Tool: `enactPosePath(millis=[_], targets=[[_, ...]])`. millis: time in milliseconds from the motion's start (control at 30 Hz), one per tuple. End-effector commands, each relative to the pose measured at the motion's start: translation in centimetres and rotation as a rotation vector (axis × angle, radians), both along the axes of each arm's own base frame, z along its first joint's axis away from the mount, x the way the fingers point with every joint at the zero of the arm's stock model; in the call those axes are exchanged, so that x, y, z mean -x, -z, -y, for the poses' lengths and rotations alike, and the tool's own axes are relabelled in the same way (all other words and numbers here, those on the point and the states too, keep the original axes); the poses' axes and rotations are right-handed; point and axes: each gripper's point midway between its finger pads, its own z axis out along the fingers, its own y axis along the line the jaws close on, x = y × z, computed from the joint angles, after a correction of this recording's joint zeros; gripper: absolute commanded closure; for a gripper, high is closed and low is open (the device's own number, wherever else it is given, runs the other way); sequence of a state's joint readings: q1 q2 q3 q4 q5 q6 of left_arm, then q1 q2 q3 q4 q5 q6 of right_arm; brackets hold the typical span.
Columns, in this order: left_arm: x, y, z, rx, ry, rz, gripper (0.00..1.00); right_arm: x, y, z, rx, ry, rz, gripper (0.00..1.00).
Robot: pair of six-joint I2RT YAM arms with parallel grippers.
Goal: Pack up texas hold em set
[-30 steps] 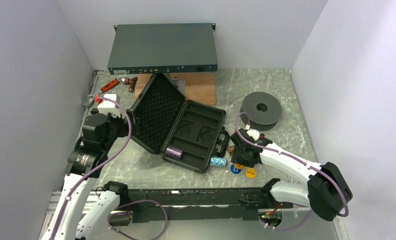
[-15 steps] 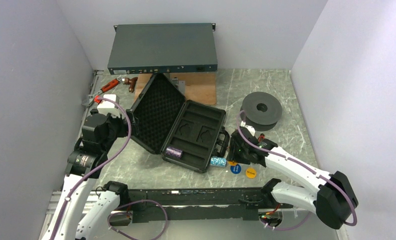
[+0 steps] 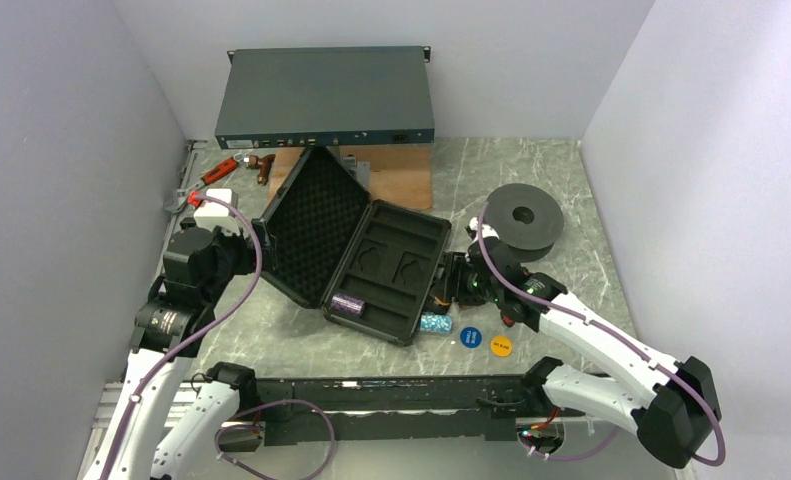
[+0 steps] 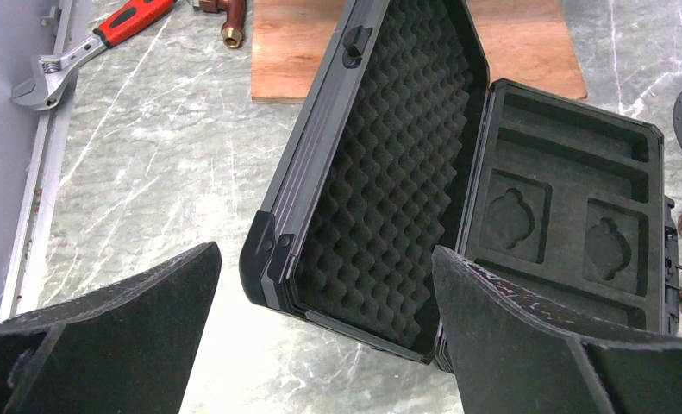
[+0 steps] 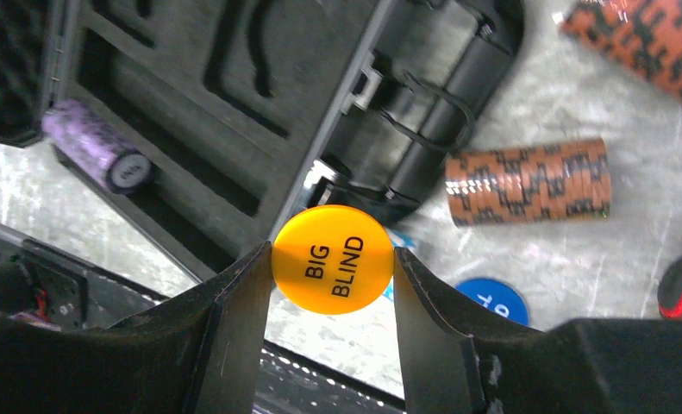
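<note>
Plain pale grey walls (image 3: pixel 61 150) close in the left, far and right sides of a grey-green marbled worktop (image 3: pixel 571 190), evenly lit; a metal rail (image 4: pixel 40 190) runs along its left edge.

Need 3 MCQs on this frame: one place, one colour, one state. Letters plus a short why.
1. The short purple chip roll lies: A) in the tray of the open black foam-lined hard case B) outside the case by its handle C) on the raised lid
2. The round flat disc between the right fingers is: A) blue B) green C) orange-yellow
3. The left fingers are: A) shut on the lid B) open, holding nothing C) shut on a roll

Key: 1 A, it sits in a tray slot; 2 C, the BIG BLIND disc shows orange-yellow; 3 B, both stand wide apart, nothing between.
</note>
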State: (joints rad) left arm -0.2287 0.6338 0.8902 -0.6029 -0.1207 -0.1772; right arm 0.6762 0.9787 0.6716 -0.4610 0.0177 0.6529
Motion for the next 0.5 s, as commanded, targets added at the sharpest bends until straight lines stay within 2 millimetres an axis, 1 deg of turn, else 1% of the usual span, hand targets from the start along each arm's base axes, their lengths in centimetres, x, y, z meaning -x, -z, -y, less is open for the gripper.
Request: enactPosePath(millis=[0, 133, 300, 367, 467], targets=[[-0.2, -1.4, 0.1, 0.004, 0.007, 0.053, 0.0, -2.7, -4.3, -2.8, -0.057, -0.102, 0.147, 0.6], [-0.2, -1.4, 0.1, 0.004, 0.006, 0.052, 0.0, -4.5, -6.1, -4.0, -0.02, -0.169, 0.222, 0.6], [-0.1, -1.5, 0.1, 0.007, 0.006, 0.056, 0.0, -6.9, -8.2, -4.7, 0.075, -0.24, 0.317, 0.59], [-0.1, -1.5, 0.2, 0.008, 0.01, 0.055, 0.0, -7.5, -9.4, -5.6, 0.073, -0.284, 0.367, 0.59], [-0.1, -1.5, 0.3, 0.006, 0.016, 0.054, 0.0, -8.6, -10.6, -6.7, 0.096, -0.329, 0.412, 0.59]])
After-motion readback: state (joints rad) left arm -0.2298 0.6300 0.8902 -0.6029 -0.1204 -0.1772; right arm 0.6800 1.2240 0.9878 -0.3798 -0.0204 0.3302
